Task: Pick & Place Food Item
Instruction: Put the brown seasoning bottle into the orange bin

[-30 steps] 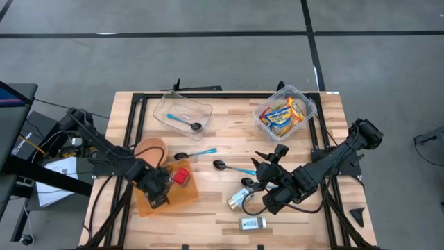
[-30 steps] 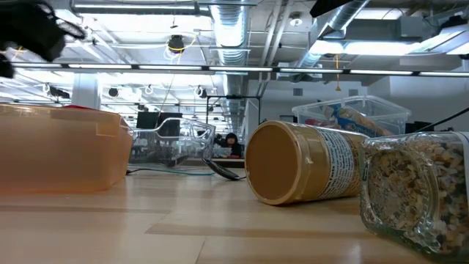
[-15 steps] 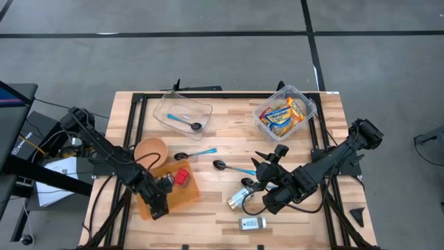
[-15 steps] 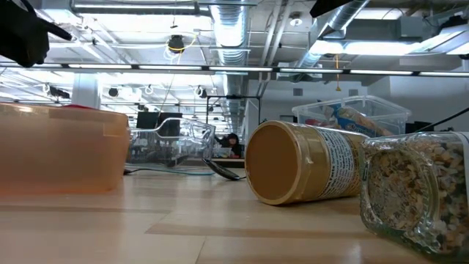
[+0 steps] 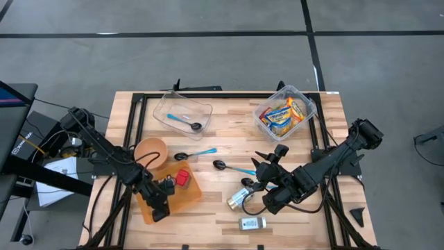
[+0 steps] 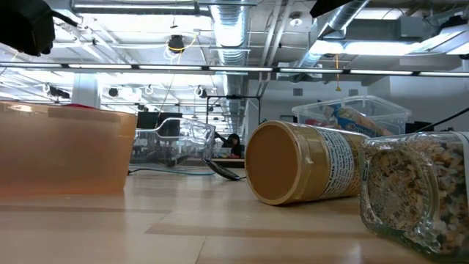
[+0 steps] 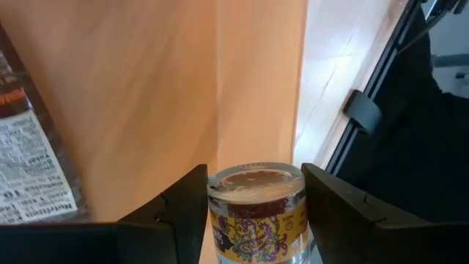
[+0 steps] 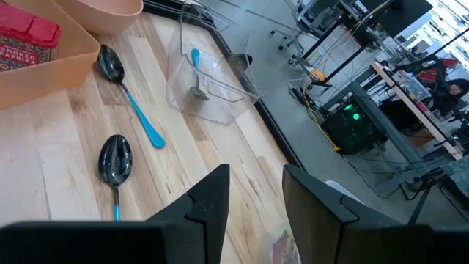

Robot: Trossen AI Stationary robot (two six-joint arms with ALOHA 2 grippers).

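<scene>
L gripper [image 7: 253,202] clamps small jar [image 7: 256,209] over orange tray [image 5: 187,196], likely for drop-off | R gripper [image 8: 256,192] idle, empty, narrowly parted, near spoons [image 8: 115,159].

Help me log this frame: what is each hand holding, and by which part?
The left hand grips a small jar by its sides, just below the lid, over the orange tray. The right hand holds nothing.
</scene>
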